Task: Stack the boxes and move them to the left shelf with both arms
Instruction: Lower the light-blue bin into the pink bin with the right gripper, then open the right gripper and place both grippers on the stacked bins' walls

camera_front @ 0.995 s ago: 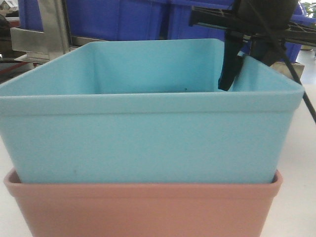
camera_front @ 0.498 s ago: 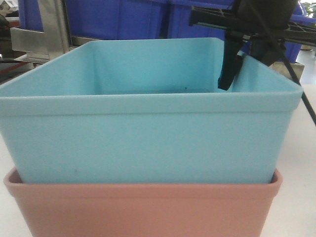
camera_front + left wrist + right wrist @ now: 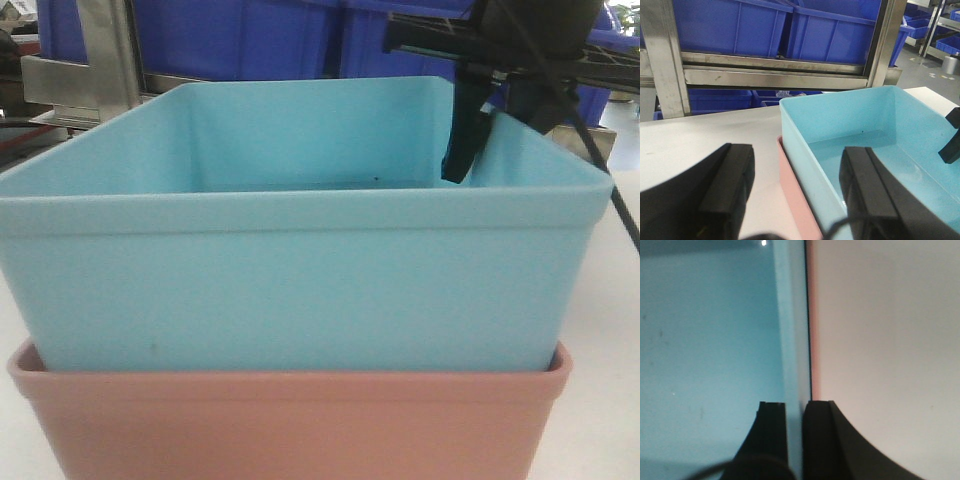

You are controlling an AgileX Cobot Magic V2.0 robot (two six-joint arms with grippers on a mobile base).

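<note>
The light blue tub [image 3: 300, 280] sits nested inside the salmon pink tub [image 3: 290, 420] on the white table. My right gripper [image 3: 490, 150] is shut on the blue tub's right wall. In the right wrist view [image 3: 795, 412] one finger is inside the tub and one is outside, over the pink rim [image 3: 809, 315]. My left gripper [image 3: 799, 150] is open and is held level, short of the stack. Both fingers are in the air, outside the blue tub [image 3: 865, 120]. The steel rack's front bar [image 3: 775, 77] stands behind the tubs.
Royal-blue ribbed crates [image 3: 730, 25] fill the rack behind the steel uprights [image 3: 662, 55], and more sit below the bar. The white tabletop [image 3: 700, 135] runs left of the tubs and also right of them [image 3: 880, 340]. A black cable [image 3: 610, 180] hangs beside the right arm.
</note>
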